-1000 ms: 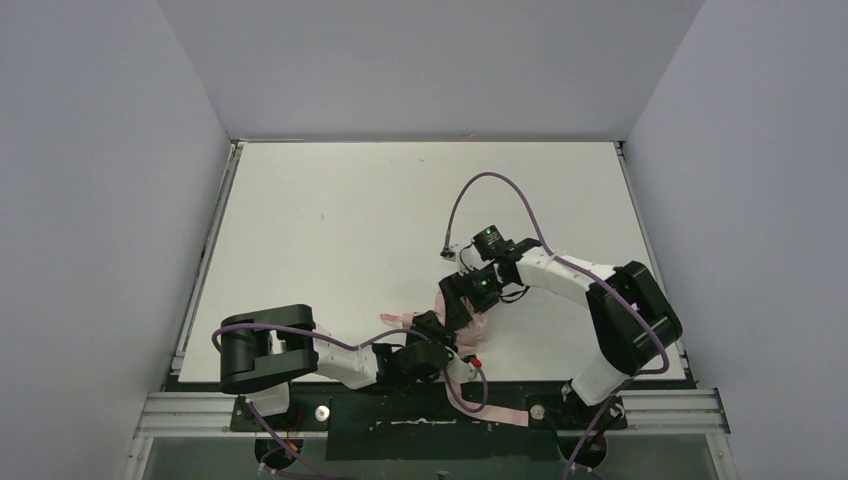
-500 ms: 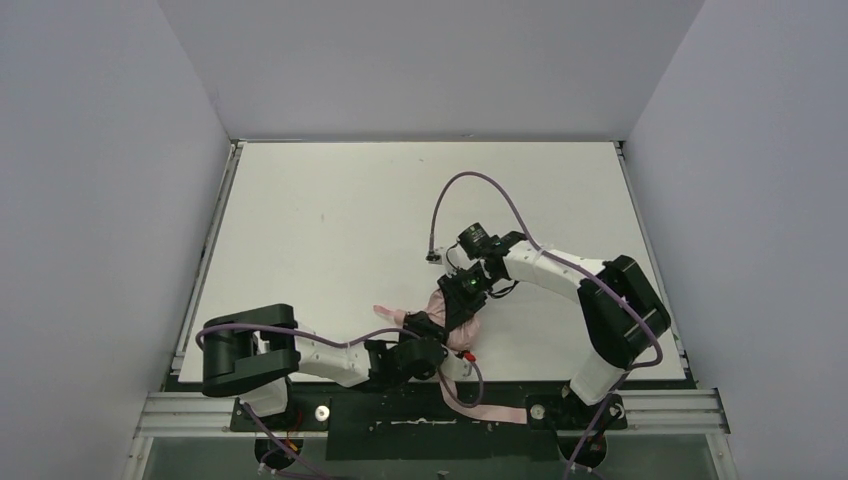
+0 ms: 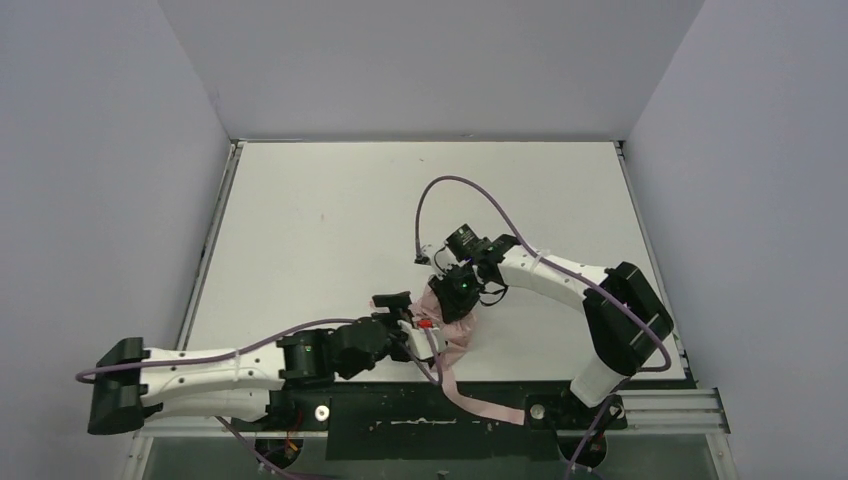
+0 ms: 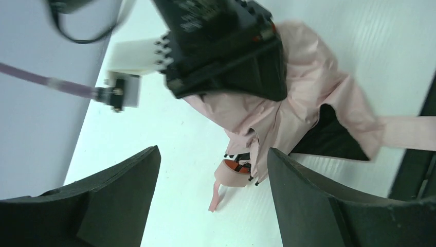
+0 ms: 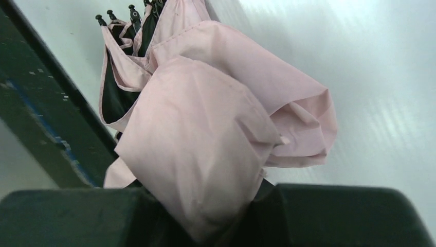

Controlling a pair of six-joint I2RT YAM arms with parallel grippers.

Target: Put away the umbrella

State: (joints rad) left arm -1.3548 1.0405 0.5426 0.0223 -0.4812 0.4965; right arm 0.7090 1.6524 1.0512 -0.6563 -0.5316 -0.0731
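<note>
The umbrella (image 3: 455, 338) lies as a crumpled pale pink bundle near the table's front edge, between the two arms. My right gripper (image 3: 452, 293) sits on top of it, shut on a fold of the pink fabric (image 5: 205, 134); the fold runs down between the right gripper's (image 5: 231, 226) dark jaws. Black rib tips (image 5: 110, 15) stick out at the far end. My left gripper (image 4: 213, 195) stands open just to the left of the bundle, with nothing held between its fingers. Ahead of it lie a small pink band with red inside (image 4: 234, 173) and the fabric (image 4: 308, 103).
A long pink strap (image 3: 480, 405) trails from the bundle over the front edge onto the dark base rail (image 3: 400, 420). Purple cables loop above the right wrist (image 3: 440, 190). Grey walls close in the white table (image 3: 330, 220) on three sides.
My right gripper has closed on the pink fabric. My left gripper has opened and risen.
</note>
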